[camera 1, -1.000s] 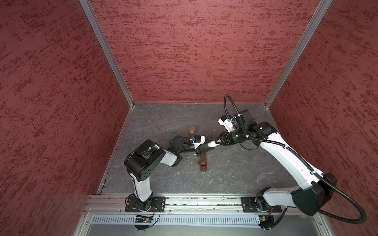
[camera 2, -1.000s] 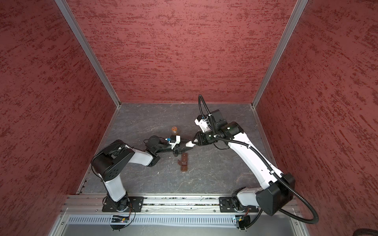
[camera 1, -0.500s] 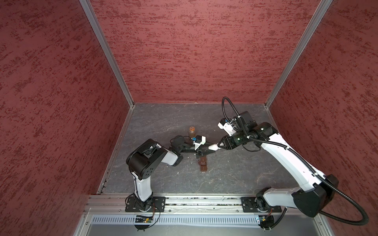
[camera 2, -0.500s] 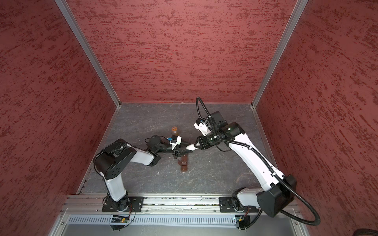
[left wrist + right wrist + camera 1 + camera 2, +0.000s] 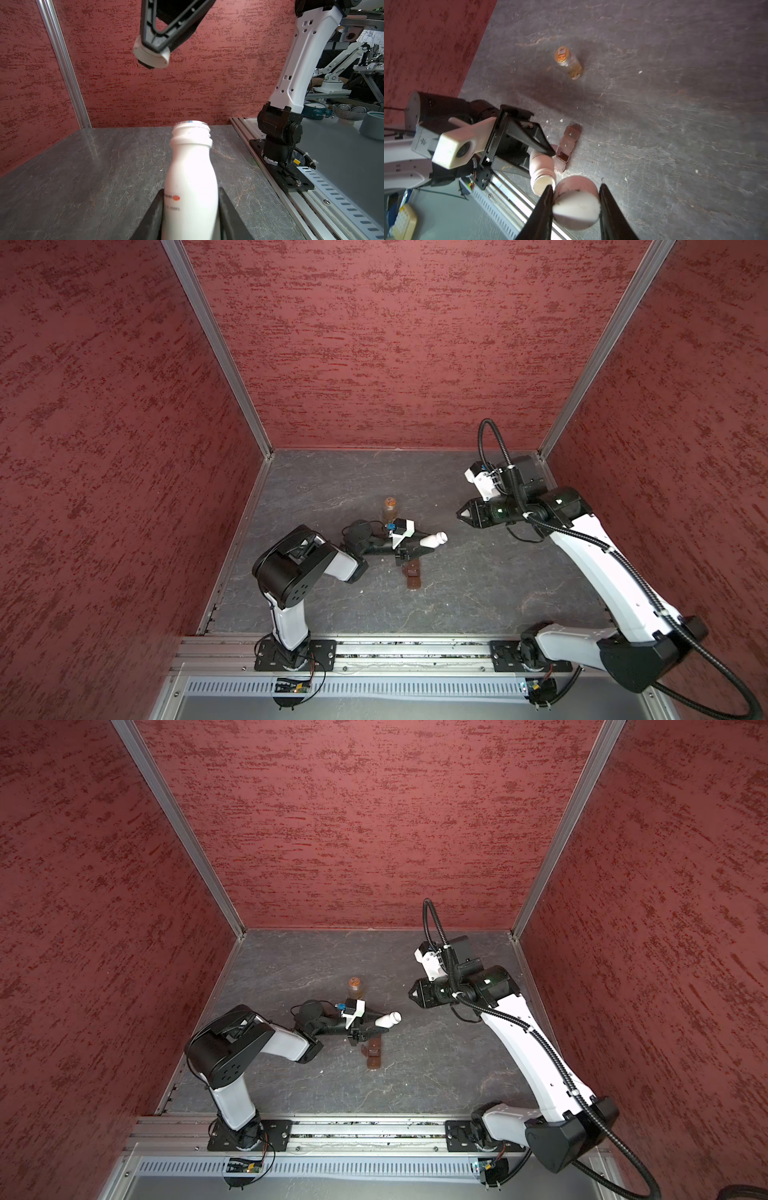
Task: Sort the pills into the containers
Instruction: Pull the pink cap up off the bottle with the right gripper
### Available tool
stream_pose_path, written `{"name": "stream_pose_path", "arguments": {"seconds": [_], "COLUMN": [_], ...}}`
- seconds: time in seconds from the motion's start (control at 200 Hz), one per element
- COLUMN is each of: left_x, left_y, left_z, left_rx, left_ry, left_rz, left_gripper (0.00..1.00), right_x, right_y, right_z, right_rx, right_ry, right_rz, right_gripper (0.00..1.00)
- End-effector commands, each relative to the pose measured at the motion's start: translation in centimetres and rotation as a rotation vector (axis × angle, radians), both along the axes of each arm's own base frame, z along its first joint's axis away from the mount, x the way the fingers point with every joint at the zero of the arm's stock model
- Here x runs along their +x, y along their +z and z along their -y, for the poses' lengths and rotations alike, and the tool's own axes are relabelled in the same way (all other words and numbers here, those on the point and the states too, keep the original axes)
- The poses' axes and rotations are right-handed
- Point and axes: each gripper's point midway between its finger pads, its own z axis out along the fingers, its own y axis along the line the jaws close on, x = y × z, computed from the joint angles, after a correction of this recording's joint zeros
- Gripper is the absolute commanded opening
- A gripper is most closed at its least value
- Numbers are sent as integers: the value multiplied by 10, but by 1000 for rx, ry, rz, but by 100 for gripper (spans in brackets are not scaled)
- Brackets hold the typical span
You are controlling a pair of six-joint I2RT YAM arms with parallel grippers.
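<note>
My left gripper [image 5: 419, 549] [image 5: 372, 1031] [image 5: 190, 199] is shut on a white bottle [image 5: 432, 540] [image 5: 191, 166] [image 5: 543, 168]. The bottle is uncapped and its open mouth points to the right. It hangs tilted over the far end of the containers [image 5: 412, 572] [image 5: 374, 1052] [image 5: 566, 145], a narrow brown box of small cells. My right gripper [image 5: 459, 514] [image 5: 411, 994] [image 5: 575, 191] is shut on the bottle's white cap [image 5: 151, 56] [image 5: 576, 205], raised and well right of the mouth. Loose whitish pills [image 5: 561, 120] lie on the table by the box; another sits at front left [image 5: 362, 590].
An amber capped bottle [image 5: 389, 510] [image 5: 354, 988] [image 5: 568, 62] stands just behind the left wrist. Red walls close the left, back and right sides. A metal rail [image 5: 415, 649] with both arm bases runs along the front edge.
My right gripper has drawn back to the right and upward from the bottle's mouth, taking the cap with it. The left gripper and bottle have barely moved.
</note>
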Motion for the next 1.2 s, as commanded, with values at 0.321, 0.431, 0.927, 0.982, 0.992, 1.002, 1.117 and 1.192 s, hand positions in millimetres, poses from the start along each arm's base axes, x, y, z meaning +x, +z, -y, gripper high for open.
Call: {"name": "stream_pose_path", "arguments": {"seconds": [0.321, 0.431, 0.927, 0.982, 0.992, 1.002, 1.117, 1.192], "left_x": [-19, -27, -53, -53, -53, -53, -53, -52], "left_y": [47, 49, 59, 58, 59, 58, 56, 53], "left_z": [-44, -52, -77, -78, -78, -78, -77, -76], "left_rx": [-83, -59, -28, -27, -28, -27, -24, -22], "left_ry": [186, 225, 319, 322, 320, 320, 321, 321], "left_rz": [102, 114, 142, 142, 142, 142, 139, 131], "left_gripper": [0, 0, 0, 0, 0, 0, 0, 0], "right_x": [21, 23, 39, 40, 40, 40, 40, 39], "right_y": [-114, -140, -213, -218, -219, -220, -231, -236], "right_z": [39, 46, 64, 65, 65, 65, 65, 65], "right_rx": [-94, -110, -264, -273, -273, -273, -290, -297], "right_ry": [-373, -439, -538, -541, -541, -541, -540, -535], "right_rz": [-161, -176, -226, -234, -234, -235, -253, -267], "right_gripper": [30, 30, 31, 32, 32, 32, 33, 33]}}
